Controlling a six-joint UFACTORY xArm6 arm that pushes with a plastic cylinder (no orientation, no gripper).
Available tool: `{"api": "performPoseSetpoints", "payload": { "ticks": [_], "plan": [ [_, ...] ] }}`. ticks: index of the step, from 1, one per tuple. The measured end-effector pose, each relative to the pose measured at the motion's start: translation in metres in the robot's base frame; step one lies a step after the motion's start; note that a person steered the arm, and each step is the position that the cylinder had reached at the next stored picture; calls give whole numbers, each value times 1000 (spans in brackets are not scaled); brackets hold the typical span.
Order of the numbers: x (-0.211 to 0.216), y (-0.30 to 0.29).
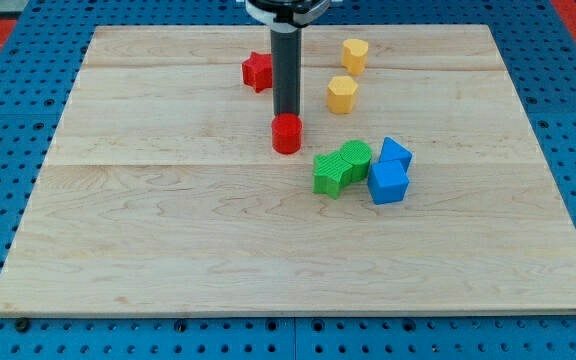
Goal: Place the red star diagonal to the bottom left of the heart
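The red star point(258, 71) lies near the view's top, just left of my rod. Two yellow blocks lie to its right. The upper one point(355, 55) looks like the heart. The lower one point(342, 94) looks like a hexagon. My tip point(286, 114) is below and right of the red star, at the top edge of a red cylinder point(286, 133). The rod does not touch the star. The star sits left of and slightly below the heart.
A green star point(330, 172), a green cylinder point(356, 157), a blue triangular block point(396, 153) and a blue cube point(388, 183) cluster right of centre. The wooden board point(168, 250) rests on a blue pegboard surface.
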State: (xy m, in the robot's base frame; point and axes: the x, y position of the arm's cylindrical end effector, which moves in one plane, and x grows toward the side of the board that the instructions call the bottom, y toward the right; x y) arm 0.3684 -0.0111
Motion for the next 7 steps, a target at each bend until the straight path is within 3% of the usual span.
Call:
{"api": "performPoseSetpoints", "payload": {
  "ticks": [1, 2, 3, 5, 7],
  "plan": [
    [0, -45],
    [-1, 14],
    [-29, 49],
    [-95, 0],
    [-54, -63]
  ]
}}
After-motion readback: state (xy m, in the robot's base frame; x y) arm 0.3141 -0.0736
